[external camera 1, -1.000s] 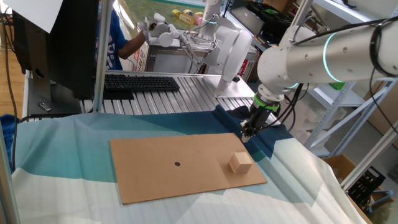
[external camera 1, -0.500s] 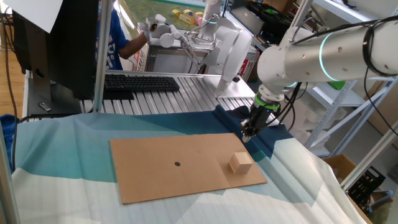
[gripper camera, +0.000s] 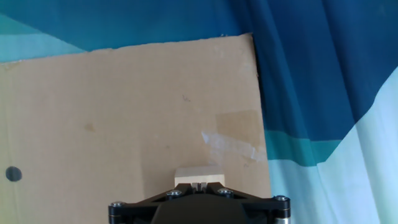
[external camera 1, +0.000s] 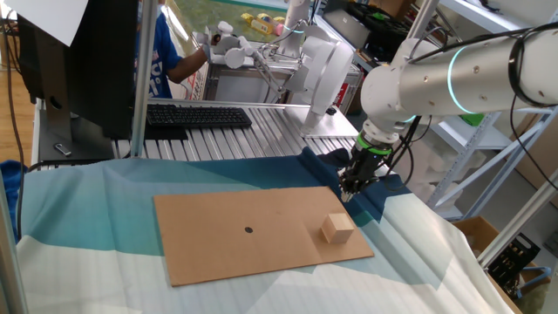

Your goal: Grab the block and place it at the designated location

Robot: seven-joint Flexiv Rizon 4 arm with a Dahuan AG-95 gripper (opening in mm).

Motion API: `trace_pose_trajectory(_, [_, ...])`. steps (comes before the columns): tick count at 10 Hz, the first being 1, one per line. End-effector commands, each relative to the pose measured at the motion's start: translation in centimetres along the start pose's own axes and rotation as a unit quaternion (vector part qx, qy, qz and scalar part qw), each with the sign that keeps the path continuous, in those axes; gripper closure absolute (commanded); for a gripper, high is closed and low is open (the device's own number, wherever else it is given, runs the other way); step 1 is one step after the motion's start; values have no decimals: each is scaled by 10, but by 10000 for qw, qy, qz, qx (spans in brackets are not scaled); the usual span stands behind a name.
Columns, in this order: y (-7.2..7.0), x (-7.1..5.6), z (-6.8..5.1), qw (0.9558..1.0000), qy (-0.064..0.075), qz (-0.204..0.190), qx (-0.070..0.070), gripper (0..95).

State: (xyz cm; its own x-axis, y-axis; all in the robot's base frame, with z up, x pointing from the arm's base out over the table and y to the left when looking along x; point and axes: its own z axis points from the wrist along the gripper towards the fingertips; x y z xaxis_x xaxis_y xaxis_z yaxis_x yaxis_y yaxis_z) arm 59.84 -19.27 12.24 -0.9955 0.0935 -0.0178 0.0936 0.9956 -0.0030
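The block (external camera 1: 336,228), a small plain tan wooden cube, rests on the right part of the brown cardboard sheet (external camera 1: 227,253). The designated location (external camera 1: 248,230) is a tiny dark dot near the sheet's middle, well left of the block. My gripper (external camera 1: 346,192) hangs over the sheet's far right corner, above and behind the block, apart from it, shut with nothing between its fingers. In the hand view the block (gripper camera: 198,174) peeks out just past my closed gripper (gripper camera: 198,185), and the dot (gripper camera: 13,173) sits at the far left on the cardboard (gripper camera: 124,106).
A blue and pale teal cloth (external camera 1: 87,218) covers the table under the cardboard. Behind it lie a black keyboard (external camera 1: 196,115) on a ribbed metal surface and white machinery (external camera 1: 318,70). A person in blue (external camera 1: 161,52) stands at the back left.
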Motion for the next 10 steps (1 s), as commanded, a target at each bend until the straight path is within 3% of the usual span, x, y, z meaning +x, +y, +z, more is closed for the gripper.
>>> trace_pose_trajectory(1, [-1, 5, 7, 9997, -116, -216, -74, 950])
trace_pose_trajectory(2, [-1, 7, 11, 9996, -105, -211, -166, 950])
trace_pose_trajectory(10, [-1, 7, 26, 9998, -107, -49, -161, 950])
